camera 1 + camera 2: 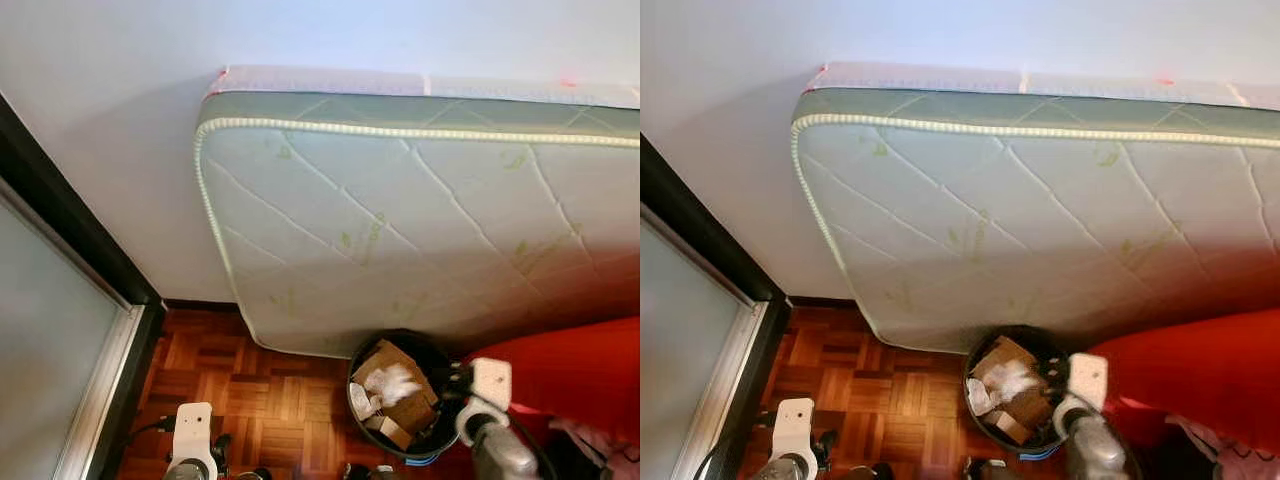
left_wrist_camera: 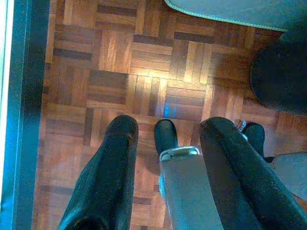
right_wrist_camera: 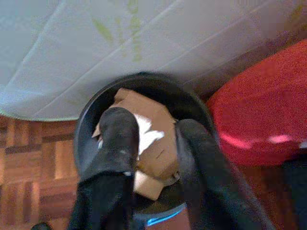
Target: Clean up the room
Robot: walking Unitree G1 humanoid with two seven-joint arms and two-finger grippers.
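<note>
Bin (image 1: 434, 352) with cardboard (image 1: 392, 385) before leaning mattress (image 1: 420, 220), beanbag (image 1: 570, 370) right.

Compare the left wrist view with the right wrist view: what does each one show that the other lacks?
Left wrist view alone: the left tool, fingers apart and empty above bare parquet floor, with a dark door frame along one edge.

Right wrist view alone: the right tool, fingers apart over the black bin, with brown cardboard and white crumpled paper inside, and a red object beside it.

Both: the quilted mattress leaning over the parquet, and the bin's dark body.
</note>
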